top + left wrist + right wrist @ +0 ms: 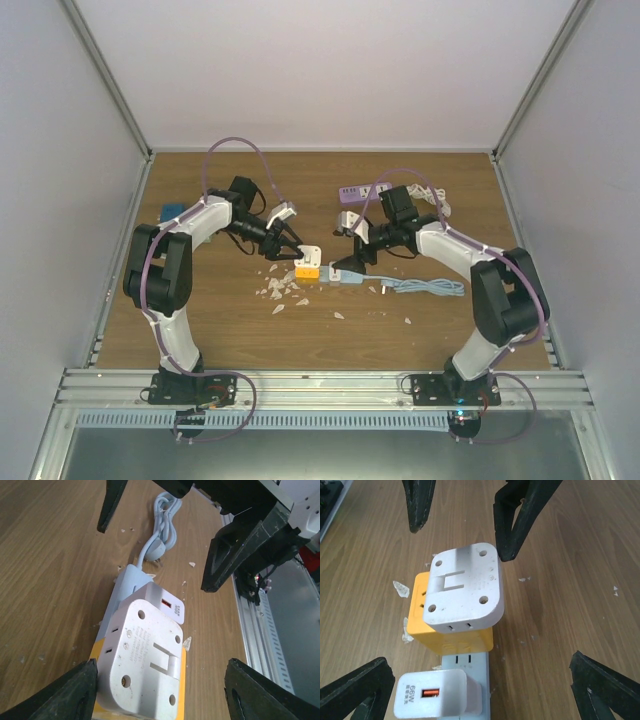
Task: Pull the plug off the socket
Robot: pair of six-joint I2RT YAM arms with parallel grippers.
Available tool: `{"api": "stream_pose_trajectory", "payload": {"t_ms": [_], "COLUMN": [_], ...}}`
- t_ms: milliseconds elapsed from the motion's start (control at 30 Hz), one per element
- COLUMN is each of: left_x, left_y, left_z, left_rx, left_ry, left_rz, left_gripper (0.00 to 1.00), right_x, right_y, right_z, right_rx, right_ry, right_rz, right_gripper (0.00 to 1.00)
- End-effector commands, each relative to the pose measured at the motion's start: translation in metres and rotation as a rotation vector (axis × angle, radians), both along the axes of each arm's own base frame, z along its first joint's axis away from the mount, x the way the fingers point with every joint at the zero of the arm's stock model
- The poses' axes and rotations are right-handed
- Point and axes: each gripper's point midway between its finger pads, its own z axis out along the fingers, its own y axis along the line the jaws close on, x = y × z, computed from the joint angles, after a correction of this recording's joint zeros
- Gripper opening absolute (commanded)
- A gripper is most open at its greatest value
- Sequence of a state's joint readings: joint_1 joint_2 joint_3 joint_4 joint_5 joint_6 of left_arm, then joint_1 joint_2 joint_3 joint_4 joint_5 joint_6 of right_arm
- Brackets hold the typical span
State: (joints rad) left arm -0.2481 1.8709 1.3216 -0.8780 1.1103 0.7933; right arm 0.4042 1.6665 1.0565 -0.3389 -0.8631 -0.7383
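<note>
Nothing of the pull is done yet, as far as the pictures show. The white plug (465, 585) sits fully seated on the yellow socket block (451, 635), flush with it and with no gap showing between the 2. The block itself is pushed into the end of the pale blue power strip (131, 577), just left of the middle of the overhead view.

The left gripper (288, 245) has its 2 fingers apart, 1 on each side of the white plug in its own wrist view, the left one right up against it and the right one clear. The right gripper (345, 265) faces it from the strip's side, its fingers spread wide and holding nothing. A white charger (435, 695) stands plugged into the strip between the right gripper and the yellow block.

By my reading, everything is left to do: 1 gripper has to close on the plug, the strip or block needs bracing, and the plug must then be drawn off.

At the bottom of the overhead view a metal rail (320, 385) carries the 2 arm bases. Beyond it lies the wood-grain table (230, 330), scattered with small pale chips (280, 290) around the strip. The strip's blue cable (430, 288) lies coiled to the right of centre. Farther up, a blue object (172, 212) lies at the left edge, partly hidden by the left arm, and a purple strip (352, 192) lies near the back. Plain white walls (320, 70) close the table in at the back and at both sides.
</note>
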Motion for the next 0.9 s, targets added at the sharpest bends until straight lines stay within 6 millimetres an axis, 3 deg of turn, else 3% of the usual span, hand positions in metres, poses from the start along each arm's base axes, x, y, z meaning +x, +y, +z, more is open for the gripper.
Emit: {"api": "stream_pose_trajectory", "payload": {"t_ms": [0,400,633,867], "left_x": [-0.011,-0.007,0.026,0.029], "left_y": [-0.008,-0.007,0.001,0.001], "left_z": [0.025,0.028,0.003,-0.009], "left_rx": [-0.068,-0.051,0.087,0.073], "left_ry": [-0.021,-0.05,-0.076,0.041], "left_rz": [-0.039,-0.019,0.112,0.149], "left_gripper": [0.68,0.67,0.91,0.98], "right_x": [-0.001,-0.009,-0.008,-0.002], "right_y": [0.015,0.035,0.04,0.035], "right_z": [0.009,0.011,0.003,-0.005], "right_rx": [0.065,0.102,0.074,0.061], "right_ry": [0.026,0.106,0.108,0.065], "right_rz": [0.029,0.12,0.128,0.041], "right_gripper": [0.96,0.9,0.9,0.97]}}
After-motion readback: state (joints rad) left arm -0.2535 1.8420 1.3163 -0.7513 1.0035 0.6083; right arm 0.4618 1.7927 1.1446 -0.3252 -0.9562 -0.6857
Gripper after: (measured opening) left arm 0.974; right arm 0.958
